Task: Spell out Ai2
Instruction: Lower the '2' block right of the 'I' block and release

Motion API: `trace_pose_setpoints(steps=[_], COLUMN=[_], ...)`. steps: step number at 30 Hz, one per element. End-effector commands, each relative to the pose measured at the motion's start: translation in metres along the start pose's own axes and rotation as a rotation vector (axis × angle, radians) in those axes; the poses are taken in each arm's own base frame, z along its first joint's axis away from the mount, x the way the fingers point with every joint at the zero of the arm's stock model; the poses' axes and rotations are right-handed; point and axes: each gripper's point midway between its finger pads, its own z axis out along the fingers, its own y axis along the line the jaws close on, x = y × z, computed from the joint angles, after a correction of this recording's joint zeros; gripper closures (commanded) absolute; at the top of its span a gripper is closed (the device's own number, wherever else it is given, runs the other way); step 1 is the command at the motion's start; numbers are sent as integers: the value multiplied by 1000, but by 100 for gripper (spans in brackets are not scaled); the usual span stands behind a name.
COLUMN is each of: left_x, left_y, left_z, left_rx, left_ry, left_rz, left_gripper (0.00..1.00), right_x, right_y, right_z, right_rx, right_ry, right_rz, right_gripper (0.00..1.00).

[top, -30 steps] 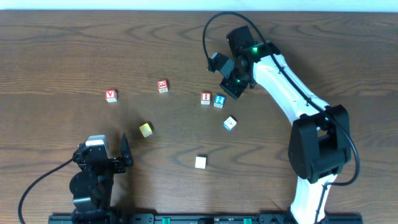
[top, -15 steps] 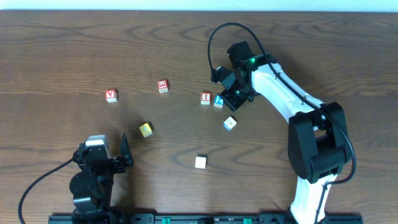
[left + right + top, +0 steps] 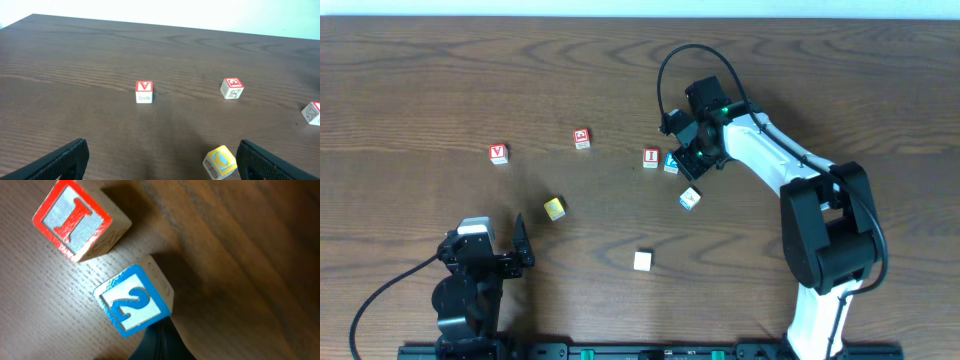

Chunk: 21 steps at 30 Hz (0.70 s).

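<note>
The red-framed A cube (image 3: 498,153) (image 3: 144,91) lies far left. At mid-table the red-framed I cube (image 3: 651,157) (image 3: 80,217) sits with the blue-framed 2 cube (image 3: 672,162) (image 3: 134,300) just to its right, a narrow gap between them. My right gripper (image 3: 683,163) (image 3: 160,330) is shut with nothing in it, and its joined tips touch the right-hand side of the 2 cube. My left gripper (image 3: 488,242) (image 3: 162,165) rests open at the front left, well away from the three cubes.
Another red-marked cube (image 3: 581,138) (image 3: 232,88) lies between the A and the I. A yellow cube (image 3: 554,208) (image 3: 220,161) sits just ahead of my left gripper's right finger. A blue-marked cube (image 3: 689,198) and a plain white cube (image 3: 642,261) lie nearer the front.
My right gripper, shut throughout, has come forward from behind the I and 2 cubes to the 2 cube's right side. The cubes and the left arm have not visibly moved.
</note>
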Motion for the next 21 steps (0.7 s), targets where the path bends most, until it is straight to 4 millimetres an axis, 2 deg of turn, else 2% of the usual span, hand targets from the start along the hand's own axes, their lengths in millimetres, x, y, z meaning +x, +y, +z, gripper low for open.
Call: trace_pose_setpoints(steps=[1, 9, 15, 21], left_x=[11, 11, 11, 11], left_y=[2, 2, 2, 2], left_z=[3, 3, 3, 3], left_rx=[-4, -5, -4, -4], left_ry=[24, 24, 24, 24], left_rz=[-4, -4, -4, -4], left_gripper=[5, 5, 5, 5], right_x=[-1, -9, 3, 1], right_y=[-1, -2, 0, 5], right_z=[-1, 1, 1, 1], right_rx=[10, 12, 5, -23], right_ry=[-11, -42, 4, -6], right_rz=[19, 37, 56, 55], right_gripper=[99, 99, 99, 99])
